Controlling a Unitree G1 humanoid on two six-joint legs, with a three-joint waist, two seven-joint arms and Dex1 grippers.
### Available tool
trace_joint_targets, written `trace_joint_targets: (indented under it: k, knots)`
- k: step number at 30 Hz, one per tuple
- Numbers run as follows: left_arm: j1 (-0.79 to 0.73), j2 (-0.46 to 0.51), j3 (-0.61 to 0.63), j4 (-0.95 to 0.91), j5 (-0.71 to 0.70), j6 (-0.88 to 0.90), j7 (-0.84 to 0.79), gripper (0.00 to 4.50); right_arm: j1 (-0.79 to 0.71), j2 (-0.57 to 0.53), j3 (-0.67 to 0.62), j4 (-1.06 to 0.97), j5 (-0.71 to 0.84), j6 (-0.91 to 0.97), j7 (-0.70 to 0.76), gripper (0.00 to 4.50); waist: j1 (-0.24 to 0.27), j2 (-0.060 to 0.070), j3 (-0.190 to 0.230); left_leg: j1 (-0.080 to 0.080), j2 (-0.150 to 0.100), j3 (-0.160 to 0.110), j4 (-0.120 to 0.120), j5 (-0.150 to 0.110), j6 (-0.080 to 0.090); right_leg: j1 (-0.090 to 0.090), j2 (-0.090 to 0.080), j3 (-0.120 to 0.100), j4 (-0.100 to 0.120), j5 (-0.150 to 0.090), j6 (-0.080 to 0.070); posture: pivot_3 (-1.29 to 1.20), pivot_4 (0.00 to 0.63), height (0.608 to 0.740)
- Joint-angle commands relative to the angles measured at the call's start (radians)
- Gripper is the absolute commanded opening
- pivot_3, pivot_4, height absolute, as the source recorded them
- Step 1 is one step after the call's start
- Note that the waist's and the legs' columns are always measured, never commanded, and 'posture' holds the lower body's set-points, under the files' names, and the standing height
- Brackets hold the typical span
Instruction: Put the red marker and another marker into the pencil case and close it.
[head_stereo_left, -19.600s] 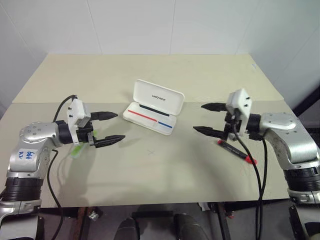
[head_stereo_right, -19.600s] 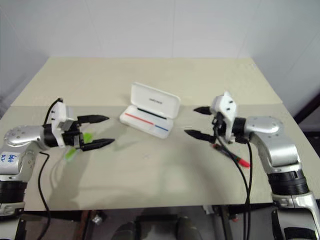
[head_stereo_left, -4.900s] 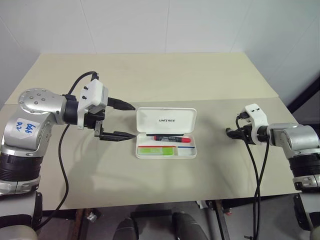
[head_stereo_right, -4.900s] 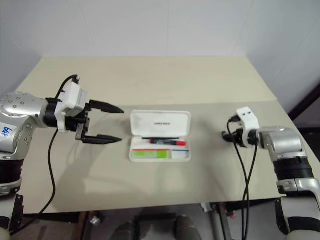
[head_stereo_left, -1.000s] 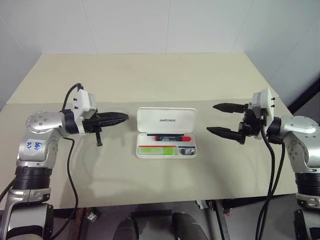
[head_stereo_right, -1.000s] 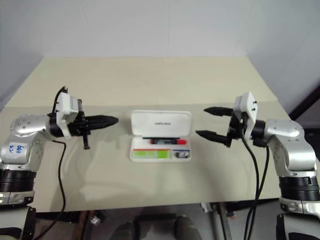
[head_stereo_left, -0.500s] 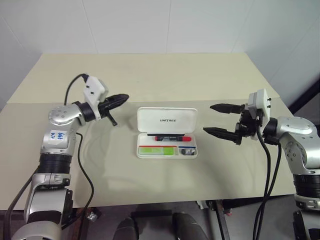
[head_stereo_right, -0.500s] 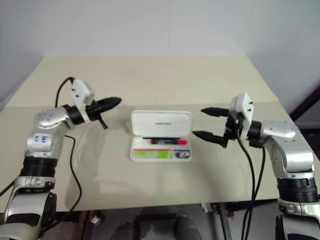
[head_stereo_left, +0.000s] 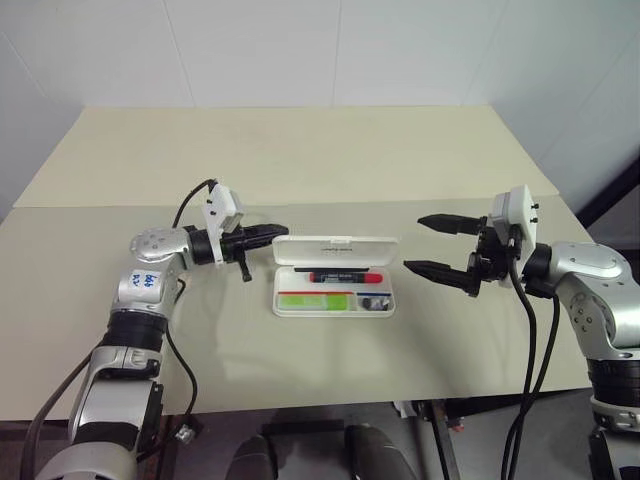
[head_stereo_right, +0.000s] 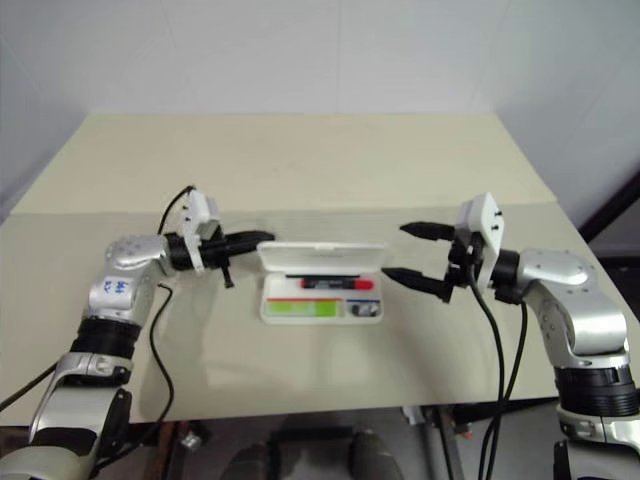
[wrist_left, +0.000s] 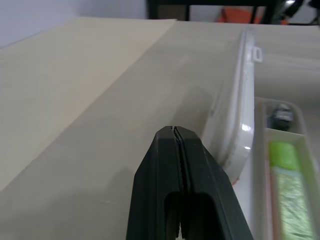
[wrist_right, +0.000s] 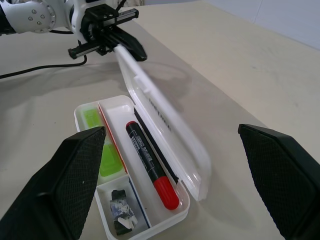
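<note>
pencil case (head_stereo_left: 334, 276) white (lid half lowered), red marker (head_stereo_left: 344, 275) inside.

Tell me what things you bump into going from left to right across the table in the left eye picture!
left gripper → pencil case, with the green highlighter and then the red marker inside it → right gripper

White hinged pencil case (head_stereo_left: 334, 303) at table centre, lid (wrist_right: 165, 131) tilted partway toward closing. Red marker (wrist_right: 151, 165), black barrel with red end, lies lengthwise inside at 12 o'clock; green highlighter (head_stereo_left: 315, 300) lies parallel at 6 o'clock.
</note>
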Motion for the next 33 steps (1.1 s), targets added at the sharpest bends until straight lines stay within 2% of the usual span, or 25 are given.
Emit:
trace_joint_targets:
  k: [1,6,16,24,27,29,33]
  knots:
    - [0.010,0.013,0.001,-0.069,-0.030,-0.019,-0.058,0.03,0.004,-0.008,-0.031,-0.026,0.018,-0.011,-0.008,4.50,0.000,0.000,0.000,0.000,0.000,0.000,0.000,0.000,0.000,0.000,0.000,0.000,0.000,0.000,0.000,0.00,0.150,0.740]
    - [0.077,0.059,-0.097,-0.162,0.043,-0.032,-0.132,0.03,0.001,0.002,-0.023,-0.014,0.012,-0.023,-0.012,4.50,-0.001,0.000,0.000,0.000,0.000,0.000,-0.001,0.000,0.000,0.000,0.000,0.000,0.000,0.000,0.000,0.00,0.150,0.740]
    - [0.120,0.041,-0.222,-0.273,0.164,0.110,-0.019,0.03,0.021,0.032,-0.022,-0.025,0.011,-0.044,-0.038,4.50,0.000,0.000,0.000,0.000,0.000,0.000,0.000,0.000,0.000,0.000,0.000,0.000,0.000,0.000,0.000,0.00,0.150,0.740]
    - [0.116,0.051,-0.276,-0.315,0.197,0.243,0.013,0.03,0.050,0.045,-0.029,-0.047,0.017,-0.051,-0.059,4.50,-0.001,0.000,0.000,0.006,0.000,-0.001,0.000,0.000,0.000,0.007,0.000,0.000,-0.001,0.000,0.000,0.00,0.150,0.740]
    - [0.112,0.047,-0.256,-0.330,0.164,0.253,0.001,0.03,0.058,0.046,-0.029,-0.051,0.019,-0.054,-0.064,4.50,-0.003,0.000,0.000,0.016,0.000,-0.001,-0.003,0.000,0.000,0.017,0.000,0.000,-0.006,-0.002,-0.003,0.00,0.150,0.740]
    - [0.106,0.041,-0.219,-0.345,0.119,0.250,-0.011,0.03,0.061,0.047,-0.027,-0.053,0.020,-0.056,-0.067,4.50,-0.003,0.000,0.000,0.015,0.000,-0.001,-0.002,0.000,0.000,0.017,0.000,0.000,-0.008,-0.003,-0.006,0.00,0.150,0.740]
    - [0.088,0.041,-0.132,-0.358,0.047,0.229,0.002,0.03,0.059,0.048,-0.024,-0.049,0.023,-0.058,-0.066,4.50,-0.005,0.000,0.000,0.015,0.000,0.000,-0.003,0.000,0.000,0.016,0.000,0.000,-0.008,-0.002,-0.003,0.00,0.150,0.740]
